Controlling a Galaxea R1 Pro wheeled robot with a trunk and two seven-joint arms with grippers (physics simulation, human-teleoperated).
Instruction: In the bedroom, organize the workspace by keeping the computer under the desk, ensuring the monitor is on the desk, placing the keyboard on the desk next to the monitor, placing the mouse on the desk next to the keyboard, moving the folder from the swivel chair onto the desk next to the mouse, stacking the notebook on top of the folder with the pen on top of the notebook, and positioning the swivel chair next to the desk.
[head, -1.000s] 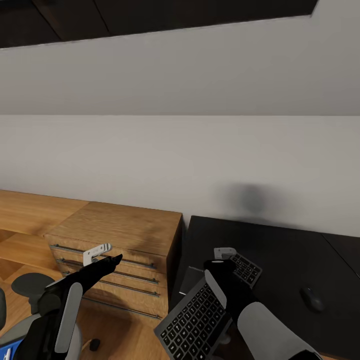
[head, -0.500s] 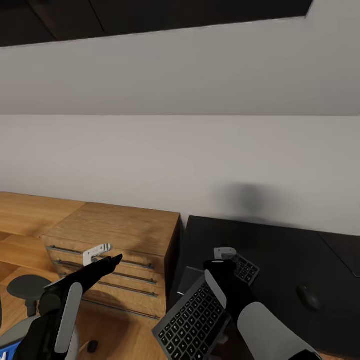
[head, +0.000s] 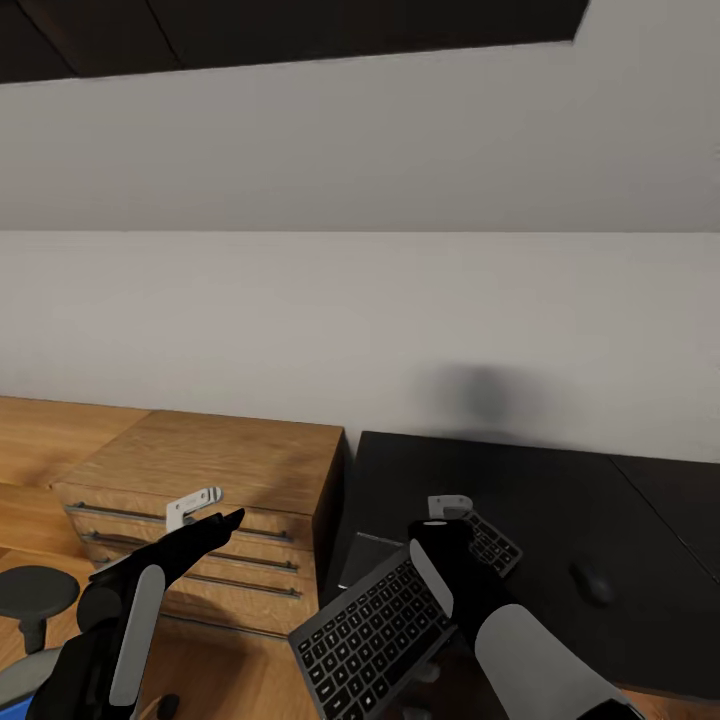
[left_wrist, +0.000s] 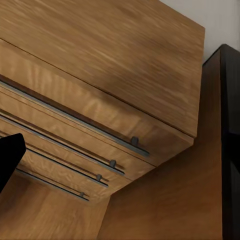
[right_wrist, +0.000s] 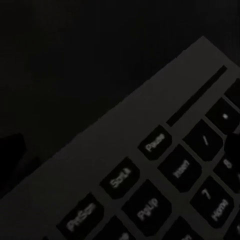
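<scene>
My right gripper (head: 448, 512) is open at the keyboard (head: 375, 630), a slim dark grey frame with black keys. The keyboard hangs tilted over the near left corner of the black desk (head: 520, 480), one end sticking out past the desk's edge. The right wrist view shows the keyboard's keys (right_wrist: 165, 175) close up. A dark grey notebook (head: 366, 558) lies flat on the desk under the keyboard. The small black mouse (head: 592, 582) rests on the desk to the right. My left gripper (head: 208, 510) is open and holds nothing, in front of the wood drawer unit. Part of the swivel chair (head: 38, 592) shows at lower left.
A light wood drawer unit (head: 225, 470) with thin metal handles (left_wrist: 90, 127) stands against the desk's left side. A plain grey wall and sloped ceiling rise behind both. Wood floor (head: 240, 680) lies below the unit.
The whole picture has slid left, so the camera has turned right. Both arms keep their pose, and the keyboard stays at the right gripper.
</scene>
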